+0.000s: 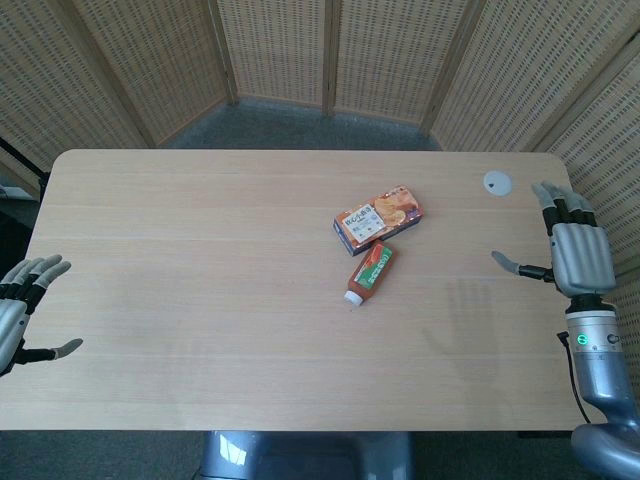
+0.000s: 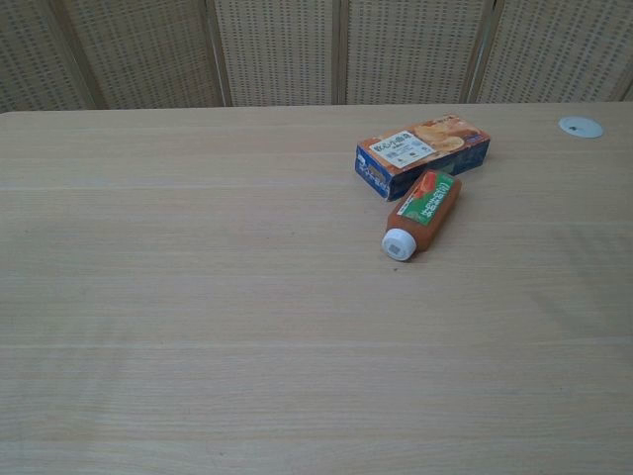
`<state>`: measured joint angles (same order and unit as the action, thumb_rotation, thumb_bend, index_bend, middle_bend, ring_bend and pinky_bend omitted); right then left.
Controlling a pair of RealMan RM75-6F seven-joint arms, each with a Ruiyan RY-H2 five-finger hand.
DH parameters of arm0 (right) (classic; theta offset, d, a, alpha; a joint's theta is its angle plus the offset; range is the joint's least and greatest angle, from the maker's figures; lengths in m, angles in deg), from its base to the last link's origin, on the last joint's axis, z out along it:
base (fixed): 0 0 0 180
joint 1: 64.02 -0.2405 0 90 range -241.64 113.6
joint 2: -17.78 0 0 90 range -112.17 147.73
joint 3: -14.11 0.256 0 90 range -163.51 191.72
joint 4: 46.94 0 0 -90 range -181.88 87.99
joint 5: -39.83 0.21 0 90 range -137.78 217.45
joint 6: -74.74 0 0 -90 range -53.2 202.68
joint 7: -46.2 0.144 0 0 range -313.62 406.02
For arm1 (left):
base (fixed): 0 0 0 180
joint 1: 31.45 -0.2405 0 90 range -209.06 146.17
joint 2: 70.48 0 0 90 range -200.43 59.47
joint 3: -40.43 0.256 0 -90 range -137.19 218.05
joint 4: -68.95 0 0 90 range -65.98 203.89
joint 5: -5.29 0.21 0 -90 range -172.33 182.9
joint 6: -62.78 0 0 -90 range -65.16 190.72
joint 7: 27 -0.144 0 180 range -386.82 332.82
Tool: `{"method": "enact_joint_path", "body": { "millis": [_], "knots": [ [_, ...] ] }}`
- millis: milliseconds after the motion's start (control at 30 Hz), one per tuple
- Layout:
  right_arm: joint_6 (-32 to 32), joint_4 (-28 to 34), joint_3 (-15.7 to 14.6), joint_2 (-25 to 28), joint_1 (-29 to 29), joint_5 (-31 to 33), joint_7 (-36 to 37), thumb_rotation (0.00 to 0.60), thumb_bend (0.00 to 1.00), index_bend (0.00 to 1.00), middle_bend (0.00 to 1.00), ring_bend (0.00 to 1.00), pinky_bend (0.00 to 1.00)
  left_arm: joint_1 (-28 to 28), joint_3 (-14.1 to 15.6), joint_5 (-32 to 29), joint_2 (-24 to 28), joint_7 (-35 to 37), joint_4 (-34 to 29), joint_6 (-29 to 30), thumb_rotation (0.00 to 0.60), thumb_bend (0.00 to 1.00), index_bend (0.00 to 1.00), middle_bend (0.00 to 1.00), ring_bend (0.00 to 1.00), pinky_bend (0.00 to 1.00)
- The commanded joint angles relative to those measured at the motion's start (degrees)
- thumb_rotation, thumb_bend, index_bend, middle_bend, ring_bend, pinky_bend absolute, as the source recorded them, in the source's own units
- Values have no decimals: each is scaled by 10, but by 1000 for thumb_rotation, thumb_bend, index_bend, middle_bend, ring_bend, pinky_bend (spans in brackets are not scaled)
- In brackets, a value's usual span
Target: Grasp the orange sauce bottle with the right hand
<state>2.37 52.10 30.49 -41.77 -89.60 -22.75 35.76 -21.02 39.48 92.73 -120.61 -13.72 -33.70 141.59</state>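
The orange sauce bottle (image 1: 370, 272) (image 2: 423, 212) lies on its side near the table's middle, white cap toward the front, its base against a snack box. It has a green label. My right hand (image 1: 572, 248) hovers open at the table's right edge, fingers spread, well to the right of the bottle and holding nothing. My left hand (image 1: 22, 305) is open at the left edge, far from the bottle. Neither hand appears in the chest view.
An orange and blue snack box (image 1: 378, 219) (image 2: 423, 153) lies just behind the bottle, touching it. A small white disc (image 1: 498, 182) (image 2: 581, 126) sits at the back right of the wooden table (image 1: 200, 260). Woven screens stand behind.
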Motion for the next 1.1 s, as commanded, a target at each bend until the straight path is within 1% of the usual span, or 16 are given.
{"method": "enact_joint_path", "body": {
  "millis": [33,167,367,467,533,633,733,867,967,1100],
  "knots": [
    [-2,2,1,0,2,0,2,265,136,0,0,0,0,1,-1,0,-2,1,1,-2,600,0,105,0,0,0],
    [-1,9,-2,4,6,-4,6,266,136,0,0,0,0,-1,0,5,-2,2,2,2,600,0,106,0,0,0],
    [7,27,-15,15,12,-26,11,263,131,0,0,0,0,-7,4,15,0,6,2,12,600,0,106,0,0,0],
    [30,40,-28,20,6,-41,4,264,130,0,0,0,0,-6,4,18,-2,9,5,11,600,0,105,0,0,0],
    [67,51,-43,25,-7,-54,-6,266,130,0,0,0,0,-4,4,19,-5,12,10,8,600,0,105,0,0,0],
    [123,61,-55,21,-37,-56,-39,266,131,0,0,0,0,-1,5,22,-10,19,17,2,600,0,106,0,0,0],
    [166,63,-57,0,-73,-42,-80,267,130,0,0,0,0,2,6,25,-14,25,24,-1,600,0,105,0,0,0],
    [214,47,-52,-44,-125,-4,-124,264,132,0,0,0,0,1,7,24,-17,33,34,-3,600,0,106,0,0,0],
    [244,24,-52,-84,-161,25,-148,266,131,0,0,0,0,-1,9,22,-18,38,40,-2,600,0,105,0,0,0],
    [276,-12,-58,-133,-203,60,-175,264,131,0,0,0,0,-4,11,18,-20,42,45,-2,600,0,105,0,0,0]
  ]
}}
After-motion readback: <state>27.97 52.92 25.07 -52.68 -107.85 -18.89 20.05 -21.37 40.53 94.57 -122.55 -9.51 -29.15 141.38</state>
